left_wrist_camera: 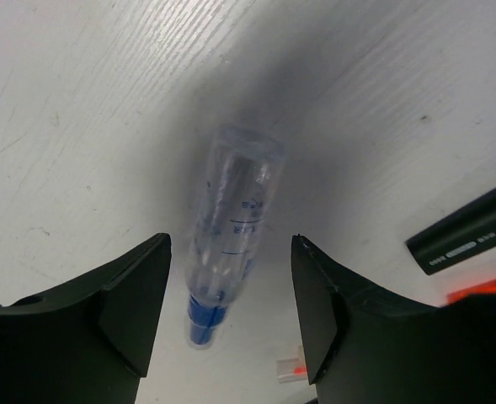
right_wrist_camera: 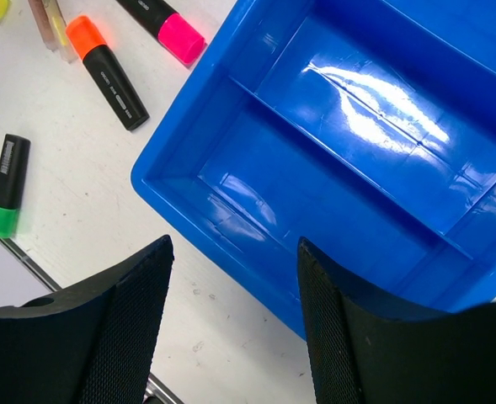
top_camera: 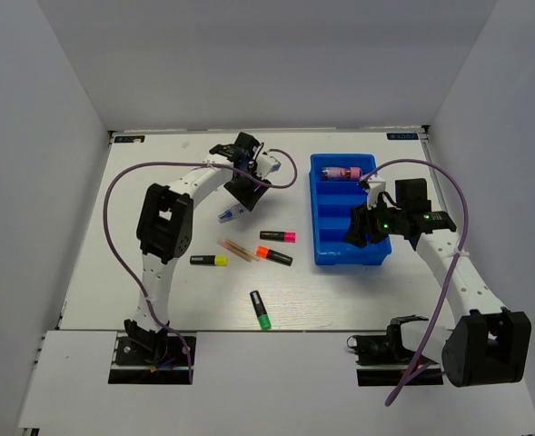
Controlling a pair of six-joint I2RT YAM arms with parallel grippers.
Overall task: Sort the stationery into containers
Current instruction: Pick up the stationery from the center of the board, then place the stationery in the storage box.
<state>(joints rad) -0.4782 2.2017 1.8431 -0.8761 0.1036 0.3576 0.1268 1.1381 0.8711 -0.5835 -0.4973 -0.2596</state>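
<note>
The clear bottle with a blue tip (left_wrist_camera: 231, 220) lies on the white table between the fingers of my left gripper (left_wrist_camera: 231, 252), which is open and not touching it; from above the bottle (top_camera: 231, 214) shows just below that gripper (top_camera: 242, 189). The blue bin (top_camera: 335, 238) holds a pink tube (top_camera: 344, 173) in its far compartment. My right gripper (top_camera: 378, 227) hovers open and empty over the bin's near corner (right_wrist_camera: 231, 177). Pink-capped (top_camera: 277, 236), orange-capped (top_camera: 274, 255), yellow-capped (top_camera: 209, 260) and green-capped (top_camera: 261, 310) highlighters and tan sticks (top_camera: 237, 249) lie on the table.
White walls enclose the table on three sides. A purple cable loops from each arm. The right wrist view shows the orange (right_wrist_camera: 109, 71), pink (right_wrist_camera: 163, 21) and green (right_wrist_camera: 8, 185) highlighters left of the bin, the green one near the table's front edge.
</note>
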